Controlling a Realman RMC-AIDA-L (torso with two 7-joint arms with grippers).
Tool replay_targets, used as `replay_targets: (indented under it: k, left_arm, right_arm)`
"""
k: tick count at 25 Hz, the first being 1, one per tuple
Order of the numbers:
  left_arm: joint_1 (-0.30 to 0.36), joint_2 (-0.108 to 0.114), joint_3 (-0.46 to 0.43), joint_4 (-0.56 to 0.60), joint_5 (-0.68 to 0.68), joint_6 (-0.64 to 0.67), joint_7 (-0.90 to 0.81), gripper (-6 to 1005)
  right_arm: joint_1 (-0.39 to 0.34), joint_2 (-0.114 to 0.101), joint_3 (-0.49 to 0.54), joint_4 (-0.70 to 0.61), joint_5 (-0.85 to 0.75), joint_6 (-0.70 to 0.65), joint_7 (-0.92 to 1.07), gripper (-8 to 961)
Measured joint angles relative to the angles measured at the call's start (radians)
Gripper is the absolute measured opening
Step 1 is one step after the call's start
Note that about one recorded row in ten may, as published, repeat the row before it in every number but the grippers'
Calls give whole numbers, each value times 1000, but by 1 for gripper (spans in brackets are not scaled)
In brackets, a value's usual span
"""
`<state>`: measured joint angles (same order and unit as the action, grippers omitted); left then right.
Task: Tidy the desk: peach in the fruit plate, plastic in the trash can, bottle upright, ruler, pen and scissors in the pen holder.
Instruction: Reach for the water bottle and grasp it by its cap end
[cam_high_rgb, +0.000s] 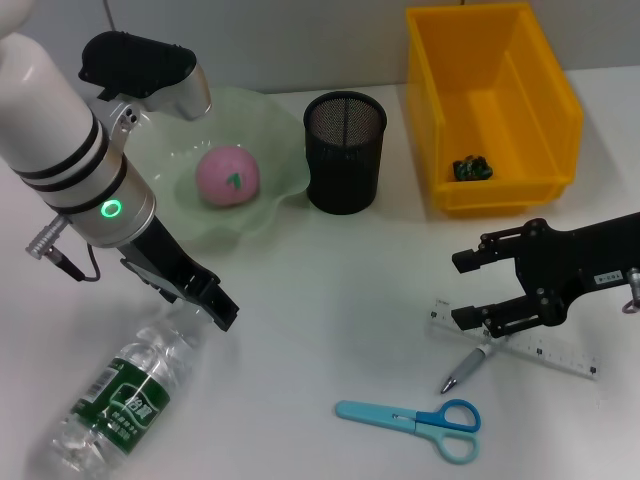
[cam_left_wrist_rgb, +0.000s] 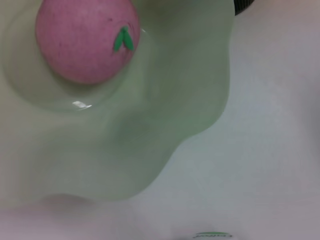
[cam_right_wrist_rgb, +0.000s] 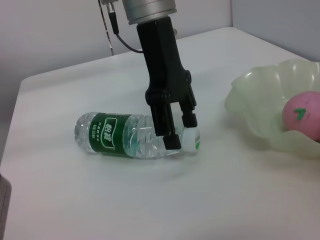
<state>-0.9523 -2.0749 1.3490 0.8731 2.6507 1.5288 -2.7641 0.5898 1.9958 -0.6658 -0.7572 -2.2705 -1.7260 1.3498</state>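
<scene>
The clear bottle (cam_high_rgb: 118, 400) with a green label lies on its side at the front left; it also shows in the right wrist view (cam_right_wrist_rgb: 120, 135). My left gripper (cam_high_rgb: 218, 308) (cam_right_wrist_rgb: 179, 134) is down at its neck, fingers open on either side just behind the white cap (cam_right_wrist_rgb: 191, 140). The pink peach (cam_high_rgb: 228, 176) (cam_left_wrist_rgb: 85, 40) sits in the green fruit plate (cam_high_rgb: 275, 120). My right gripper (cam_high_rgb: 465, 290) is open and empty, just above the clear ruler (cam_high_rgb: 545, 350) and the grey pen (cam_high_rgb: 467, 367). The blue scissors (cam_high_rgb: 410, 420) lie at the front. The black mesh pen holder (cam_high_rgb: 345, 150) is empty.
The yellow bin (cam_high_rgb: 545, 85) stands at the back right with a dark crumpled piece of plastic (cam_high_rgb: 470, 168) inside. The fruit plate (cam_right_wrist_rgb: 260, 120) lies close to the bottle's cap end. The table's front edge is near the bottle and scissors.
</scene>
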Motion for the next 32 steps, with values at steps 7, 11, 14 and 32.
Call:
replay_targets:
  k: [7, 11, 14, 32]
  left_arm:
    - [2, -1, 1, -2, 0, -7, 7, 800]
    - [1, -1, 1, -3, 0, -10, 11, 794]
    - [1, 0, 1, -6, 0, -11, 12, 790]
    - [-6, 4, -9, -8, -6, -4, 28, 672]
  right_arm:
    - [3, 0, 0, 1, -1, 0, 0, 740]
    - [4, 0, 0, -1, -1, 0, 0, 740]
    - [5, 0, 0, -1, -1, 2, 0, 740]
    - [14, 0, 0, 1, -1, 11, 0, 740]
